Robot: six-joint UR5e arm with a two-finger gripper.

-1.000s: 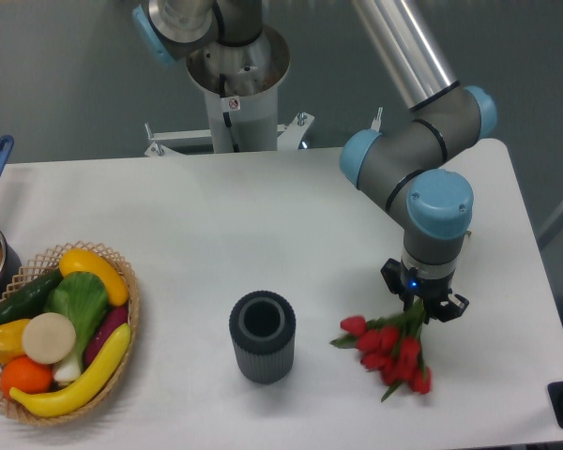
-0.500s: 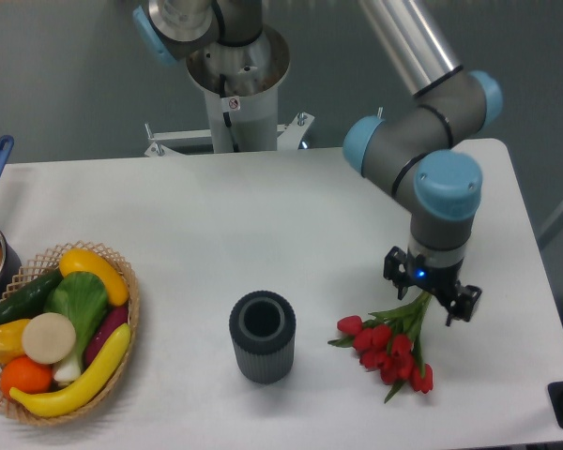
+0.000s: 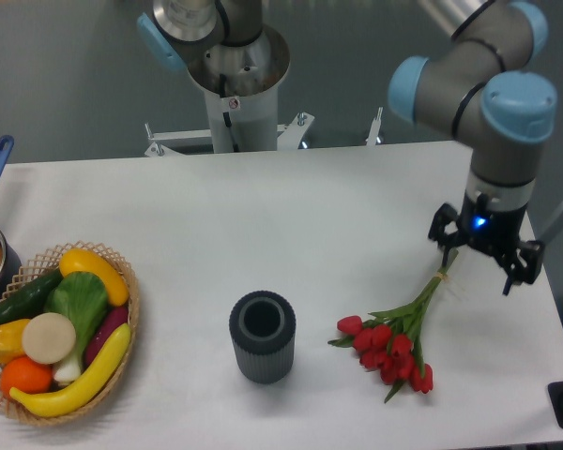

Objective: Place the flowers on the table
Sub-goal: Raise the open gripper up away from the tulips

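The flowers (image 3: 394, 339) were found lying flat on the table (image 3: 291, 225), to the right of the dark ribbed cup (image 3: 262, 336) and well apart from the wicker basket (image 3: 56, 337) of toy produce at the left edge. The red heads were bunched towards the front of the table; the pale stems ran up and to the right, ending just below the gripper (image 3: 486, 258).

The gripper was seen with its fingers spread and nothing between them; the stem ends appeared free of the jaws, though contact at the tip could not be excluded from this view.

The bunch was judged light and limp rather than rigid. The heads and leaves were considered soft and easily crushed or bent. The tied stem section was judged the only suitable place for a hold, as it was the narrowest and firmest part. A hold near the stem ends was expected to let the heavier heads droop. The placement was judged essentially complete.
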